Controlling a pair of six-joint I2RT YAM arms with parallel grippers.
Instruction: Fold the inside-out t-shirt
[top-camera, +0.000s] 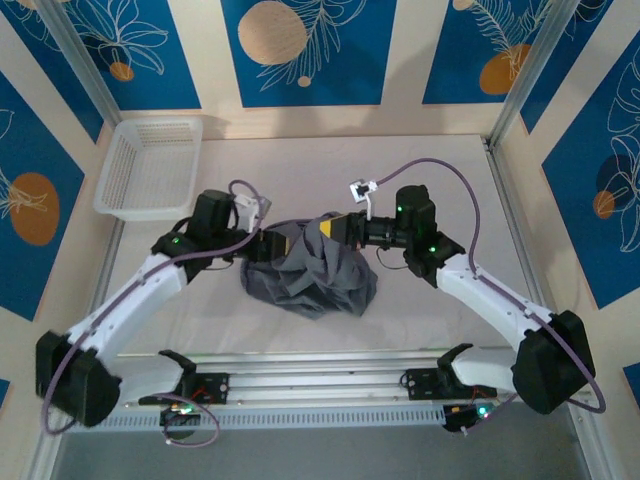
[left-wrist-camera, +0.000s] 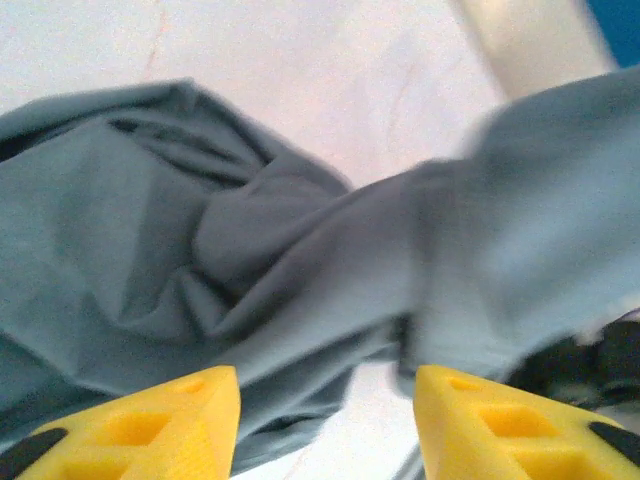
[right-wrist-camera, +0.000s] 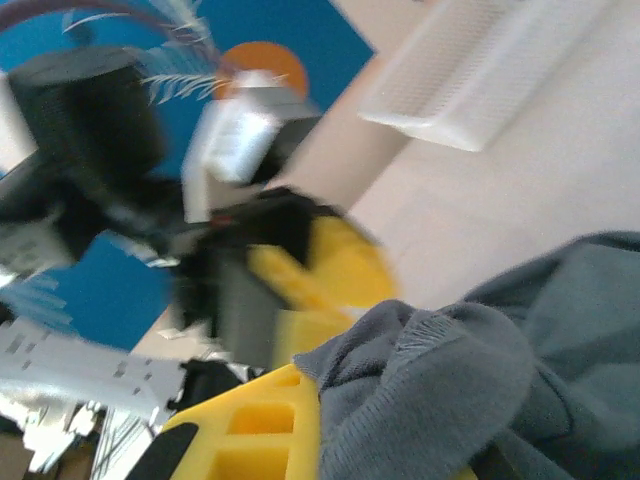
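The shirt (top-camera: 312, 278) sits in a crumpled heap near the middle of the tabletop (top-camera: 420, 160), ahead of the two bases. Its shape is lost in the folds, and I can't pick out a sleeve, collar or hem.

From above, both grippers' tips are held high over the heap's far edge, and the jaws are hard to read there. The left gripper (top-camera: 282, 240) comes in from the left, its arm slanting low from base to wrist, and it points right. The right gripper (top-camera: 335, 228) comes in from the right on a bent arm and points left. The two sit almost nose to nose over the cloth.

Through the left wrist camera, two yellow fingers (left-wrist-camera: 150, 425) are cut off at the bottom edge. These jaws are wide apart, with a twisted band of grey cloth beyond them and nothing visibly pinched.

The right wrist view is smeared. One yellow finger (right-wrist-camera: 262, 430) shows with a fold of shirt lying against it. The cloth hides the other finger, so I can't tell whether those jaws hold anything. A white basket (top-camera: 150, 165) stands in the far left corner.
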